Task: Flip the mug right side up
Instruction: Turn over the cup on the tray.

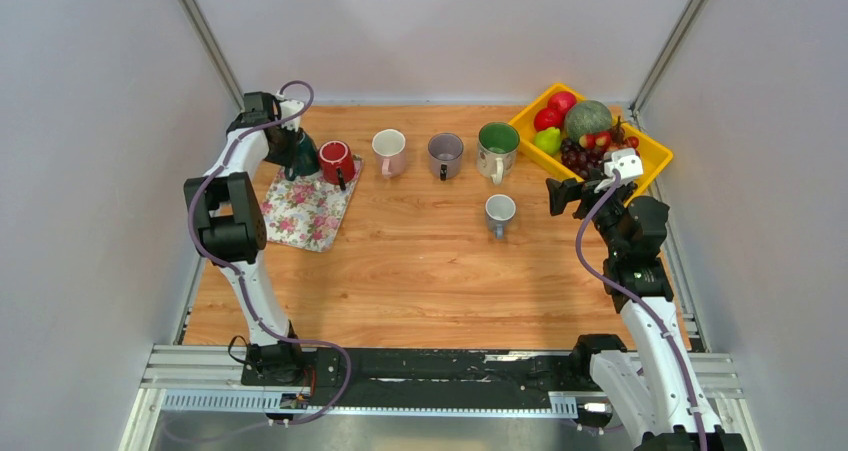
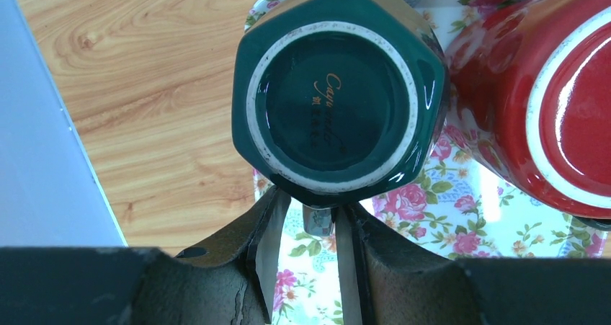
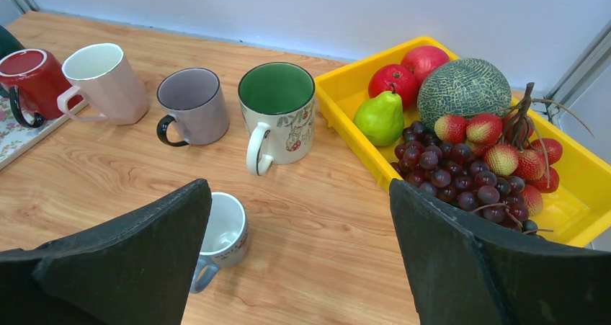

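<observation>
Green mug, handle within left hand

Marking on mug base
Gold cursive word under the upturned green mug, starts "Ca", rest unreadable; tiny characters beneath.

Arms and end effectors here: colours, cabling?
The left arm and right arm both have white links, black joint housings and a purple cable alongside. The left end effector and right end effector have matte black, flat wedge-shaped fingers.
</observation>
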You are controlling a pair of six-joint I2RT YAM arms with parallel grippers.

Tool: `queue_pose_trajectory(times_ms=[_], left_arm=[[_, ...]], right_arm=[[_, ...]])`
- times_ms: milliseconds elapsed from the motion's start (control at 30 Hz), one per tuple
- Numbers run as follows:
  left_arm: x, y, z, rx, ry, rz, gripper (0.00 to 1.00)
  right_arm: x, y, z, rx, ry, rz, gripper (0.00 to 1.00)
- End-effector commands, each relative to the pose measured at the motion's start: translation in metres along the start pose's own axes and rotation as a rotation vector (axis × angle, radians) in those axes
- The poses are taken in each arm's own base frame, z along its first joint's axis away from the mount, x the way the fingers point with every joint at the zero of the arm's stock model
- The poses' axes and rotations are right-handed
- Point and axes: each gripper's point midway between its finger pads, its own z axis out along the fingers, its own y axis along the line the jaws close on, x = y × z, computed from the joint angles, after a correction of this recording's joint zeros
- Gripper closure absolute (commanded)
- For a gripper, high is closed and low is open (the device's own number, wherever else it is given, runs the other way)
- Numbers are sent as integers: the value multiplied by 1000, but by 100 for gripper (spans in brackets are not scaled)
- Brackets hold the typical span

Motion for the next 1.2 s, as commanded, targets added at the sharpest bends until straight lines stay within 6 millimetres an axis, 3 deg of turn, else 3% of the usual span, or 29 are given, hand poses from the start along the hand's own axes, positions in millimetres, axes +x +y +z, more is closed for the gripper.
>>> queue_pose_trajectory(times_ms=[0,633,1167], left_arm=[[-11,1,1,-1,-35,-15,59],[-23,2,2,8,-65,-20,64],[-31,-1,-4,20,-109,-24,59]], right_arm=[[-27,5,-2,-19,-67,-12,0],[-28,4,-2,-17,-67,-11,0],[-28,5,-3,-18,-69,-13,0]])
